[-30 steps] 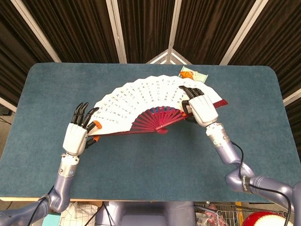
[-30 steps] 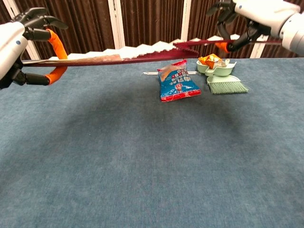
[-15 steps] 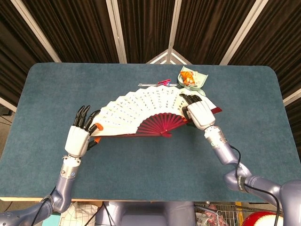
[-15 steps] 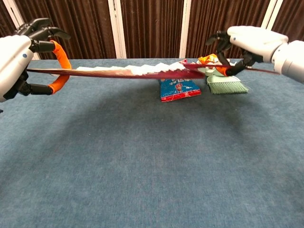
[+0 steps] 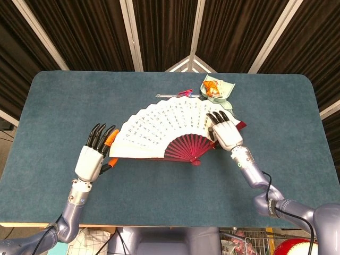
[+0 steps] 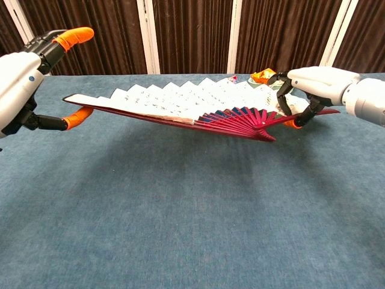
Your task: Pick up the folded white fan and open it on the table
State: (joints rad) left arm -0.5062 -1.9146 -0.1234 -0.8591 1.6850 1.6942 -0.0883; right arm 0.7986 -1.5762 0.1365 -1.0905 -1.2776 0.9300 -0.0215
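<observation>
Left robot hand point(image 5: 91, 159), near the surface's point(image 5: 48, 106) left edge — fingers spread, supporting the fan's left end, its orange-tipped thumb just below the left guard stick of the white fan point(image 5: 164, 123). The fan is spread open above the middle of the surface, paper leaf toward the far edge, red ribs converging at the pivot toward the near edge; in the chest view it hangs clear of the surface, tilted. Right robot hand point(image 5: 225, 130) — fingers pinching the fan's right guard stick. Beyond it, near the far edge, a green dish point(image 5: 220, 87) with an orange item.
</observation>
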